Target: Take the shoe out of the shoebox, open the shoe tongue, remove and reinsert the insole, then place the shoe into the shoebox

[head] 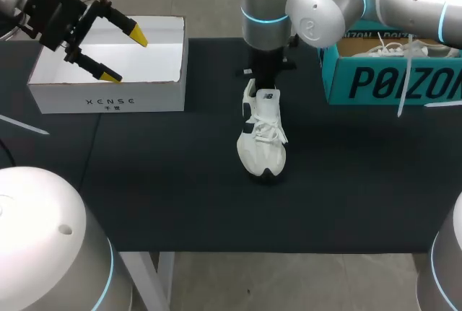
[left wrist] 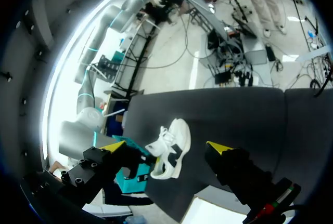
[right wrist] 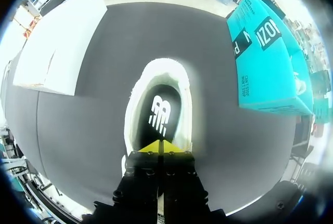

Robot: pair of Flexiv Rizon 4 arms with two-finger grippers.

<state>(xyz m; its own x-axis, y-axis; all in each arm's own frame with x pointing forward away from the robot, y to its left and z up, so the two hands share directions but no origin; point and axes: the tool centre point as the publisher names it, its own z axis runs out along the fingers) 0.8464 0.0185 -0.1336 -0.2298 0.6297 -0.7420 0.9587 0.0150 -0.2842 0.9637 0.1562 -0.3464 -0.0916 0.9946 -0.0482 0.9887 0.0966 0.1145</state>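
Two left fingers [head: 137, 34] gape over the white box; right fingers [right wrist: 151, 147] meet at the shoe's tongue, contact hidden.

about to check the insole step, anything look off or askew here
Nothing stands out. The shoe sits upright, with the right gripper closed at its tongue and the left gripper open over the white box.

Open bench [head: 166, 181] lay around the shoe [head: 263, 141]; the white box [head: 108, 100] and teal shoebox [head: 390, 84] stood well apart either side; the right arm [head: 268, 15] covered its heel.
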